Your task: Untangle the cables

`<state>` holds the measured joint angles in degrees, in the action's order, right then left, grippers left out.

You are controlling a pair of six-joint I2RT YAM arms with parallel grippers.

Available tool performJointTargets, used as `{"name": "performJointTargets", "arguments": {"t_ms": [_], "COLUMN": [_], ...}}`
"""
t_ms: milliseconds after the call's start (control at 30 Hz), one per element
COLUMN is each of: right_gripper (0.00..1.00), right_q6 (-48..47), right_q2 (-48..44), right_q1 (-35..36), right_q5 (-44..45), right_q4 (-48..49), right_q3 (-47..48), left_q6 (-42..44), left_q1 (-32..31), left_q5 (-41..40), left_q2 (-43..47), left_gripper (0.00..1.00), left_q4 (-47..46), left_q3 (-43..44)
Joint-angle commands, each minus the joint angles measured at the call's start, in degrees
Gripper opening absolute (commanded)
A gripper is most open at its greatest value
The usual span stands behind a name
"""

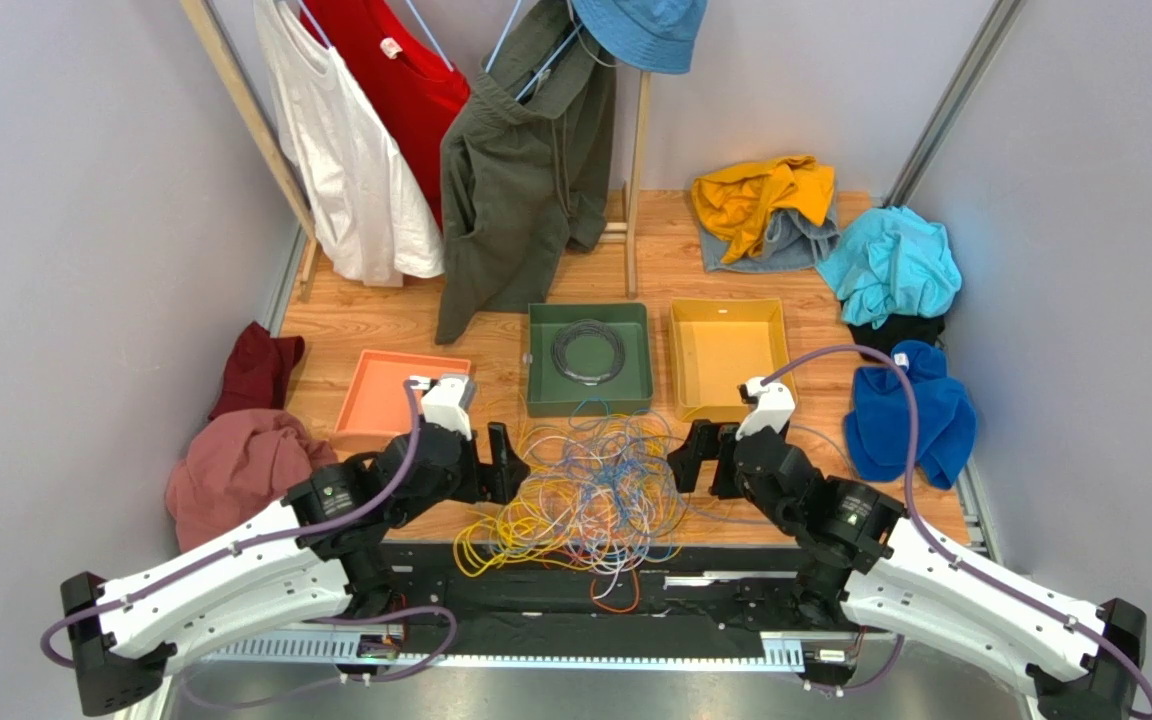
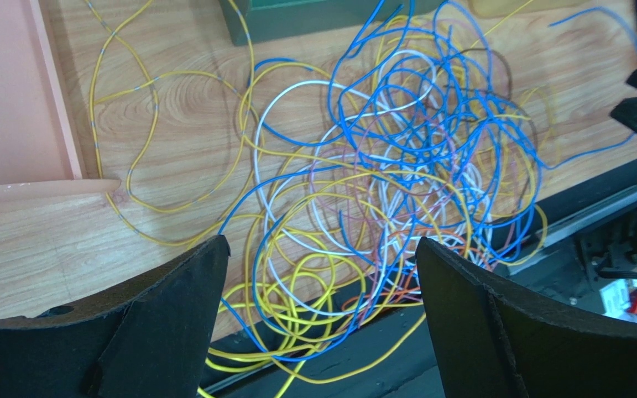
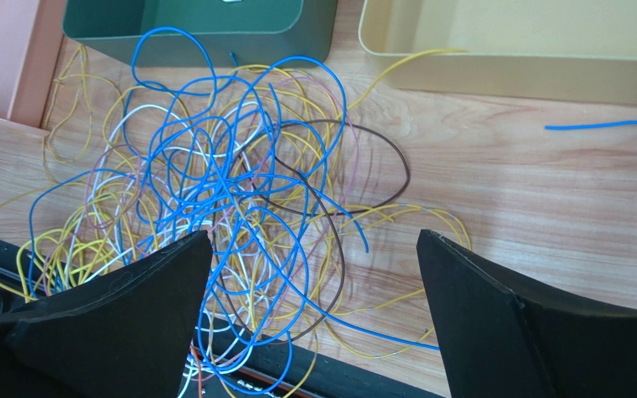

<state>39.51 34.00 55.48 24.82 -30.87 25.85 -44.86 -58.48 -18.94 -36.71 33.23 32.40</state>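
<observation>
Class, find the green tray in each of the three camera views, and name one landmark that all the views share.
Top external: green tray at centre, just behind the cables.
Left wrist: green tray at the top edge; only its near wall shows.
Right wrist: green tray at the top, left of centre.
Shared landmark: the cables.

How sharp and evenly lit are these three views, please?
Top external: soft, even light, the cables small but separable by colour. Left wrist: cables crisp, faint shadows on the wooden tabletop, its black fingers very dark. Right wrist: equally crisp, no strong glare.
</observation>
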Motion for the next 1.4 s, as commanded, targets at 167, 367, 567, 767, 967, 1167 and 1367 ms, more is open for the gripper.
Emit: {"name": "performJointTargets", "arguments": {"t_ms": [167,367,567,767,967,1167,1367], "right_gripper": [0.96,0.93,0.76,0.77,0.67,0.27,0.0], "right_q6": [-1.63,-1.19,-2.68,-3.91,-4.0,-3.74,-2.76], "right_q2": [1.5,4.84,4.06,9.32,16.97,18.91,8.12], "right_q1": [0.41,0.41,3.31,8.06,8.06,8.06,14.37], "right_q5": [-0.21,-0.64,-3.19,-1.7,-2.05,-0.13,7.34], "right_q4": [0.2,2.3,7.04,9.07,13.54,13.83,3.91], "right_q3": [1.05,-0.79,-2.29,-1.24,-1.76,-0.8,8.41], "left_q6": [-0.32,-0.14,-0.58,-1.46,-1.81,-2.34,-0.59], "left_q1": [-0.23,-0.23,-0.23,-0.23,-0.23,-0.15,-0.23], "left_q5": [1.45,1.62,1.62,1.97,2.68,2.07,-0.73], "left_q2": [3.84,4.45,6.12,6.12,7.17,9.55,12.1], "left_gripper": [0.92,0.92,0.92,0.92,0.92,0.92,0.92], "left_q4": [-2.38,-1.77,-1.77,-1.86,-1.42,0.16,3.41], "left_q3": [-1.55,-1.81,-3.13,-4.19,-4.8,-5.6,-4.02]}}
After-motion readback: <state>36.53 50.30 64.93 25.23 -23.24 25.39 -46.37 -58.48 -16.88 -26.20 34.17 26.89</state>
